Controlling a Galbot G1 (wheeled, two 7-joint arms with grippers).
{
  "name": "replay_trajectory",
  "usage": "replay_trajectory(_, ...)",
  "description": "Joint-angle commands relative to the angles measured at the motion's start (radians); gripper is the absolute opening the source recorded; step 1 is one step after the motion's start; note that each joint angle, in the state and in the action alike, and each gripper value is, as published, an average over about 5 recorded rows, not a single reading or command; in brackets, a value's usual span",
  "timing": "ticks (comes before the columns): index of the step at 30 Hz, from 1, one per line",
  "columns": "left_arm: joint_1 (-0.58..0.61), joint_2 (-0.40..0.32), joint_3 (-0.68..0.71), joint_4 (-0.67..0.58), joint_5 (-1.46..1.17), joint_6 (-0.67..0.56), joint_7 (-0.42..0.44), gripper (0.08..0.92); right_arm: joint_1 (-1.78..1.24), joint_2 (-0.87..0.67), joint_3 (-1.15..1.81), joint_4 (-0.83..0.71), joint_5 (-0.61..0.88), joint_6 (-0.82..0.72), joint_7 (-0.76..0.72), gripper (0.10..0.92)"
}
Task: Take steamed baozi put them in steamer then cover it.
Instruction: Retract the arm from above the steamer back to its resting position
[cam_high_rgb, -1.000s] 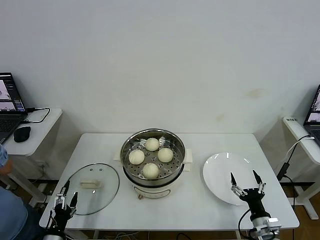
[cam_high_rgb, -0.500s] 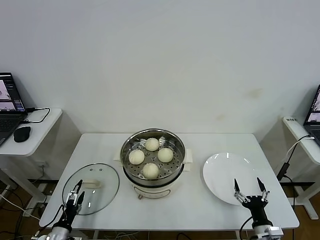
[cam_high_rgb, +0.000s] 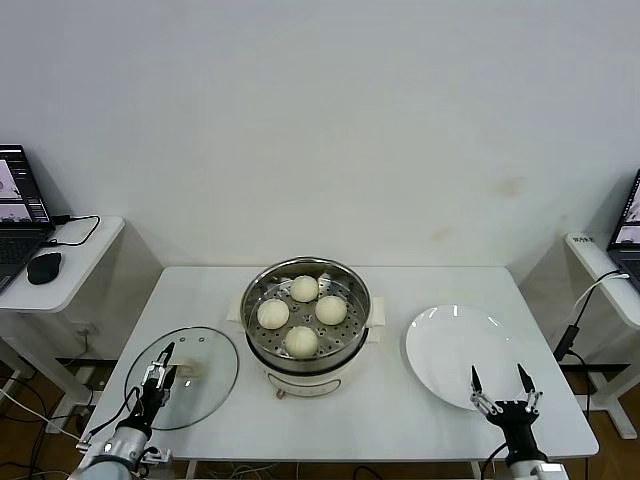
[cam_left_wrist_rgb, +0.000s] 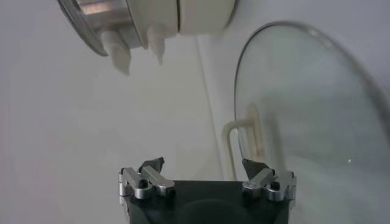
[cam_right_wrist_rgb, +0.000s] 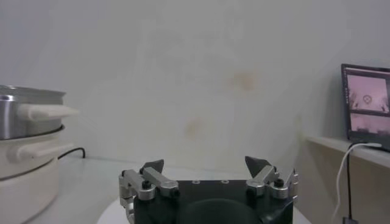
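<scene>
At the worktop's front-left corner, our left end effector has advanced from the near edge over the rim of the cover. Its jaws are fully spread and hold nothing. We judge this to be the approach to the cover's handle, so closing the steamer is the step in hand.

At the worktop's centre stands the steamer. All four steamed baozi already sit on its perforated tray, so we consider the loading part done and only the covering left.

Near the front-right corner lies the white plate, bare. Our right end effector has shifted slightly toward the near edge, its fingertips still over the plate's near rim. It is fully spread and empty, and we treat it as parked.

The left wrist view shows the handle lying just ahead of one fingertip, not yet between the jaws, a relation the head view leaves unclear. Only the head view shows the buns. The right wrist view adds only the steamer's side.
</scene>
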Motion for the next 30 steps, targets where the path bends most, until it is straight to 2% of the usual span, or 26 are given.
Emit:
replay_trajectory(1, -0.13, -0.002, 0.027, 0.119, 0.001, -0.014, -0.003, 0.823, -0.006, 0.005, 0.003, -0.006, -0.008, 0.004, -0.002, 0.823)
replay_trajectory(7, -0.164, -0.013, 0.033, 0.18, -0.011, -0.027, -0.011, 0.822, -0.009, 0.005, 0.004, -0.011, -0.013, 0.005, -0.004, 0.822)
replay_trajectory(10, -0.167, -0.014, 0.031, 0.194, -0.016, -0.032, -0.014, 0.787, -0.01, 0.004, 0.004, -0.011, -0.014, 0.005, -0.005, 0.823)
replay_trajectory(24, -0.166, -0.017, 0.021, 0.209, -0.045, -0.075, -0.053, 0.389, -0.009, 0.007, -0.005, -0.012, -0.02, 0.007, -0.007, 0.823)
replay_trajectory(30, -0.127, -0.01, -0.001, 0.117, -0.099, -0.085, -0.087, 0.216, -0.008, 0.004, -0.017, -0.013, -0.025, 0.008, -0.008, 0.823)
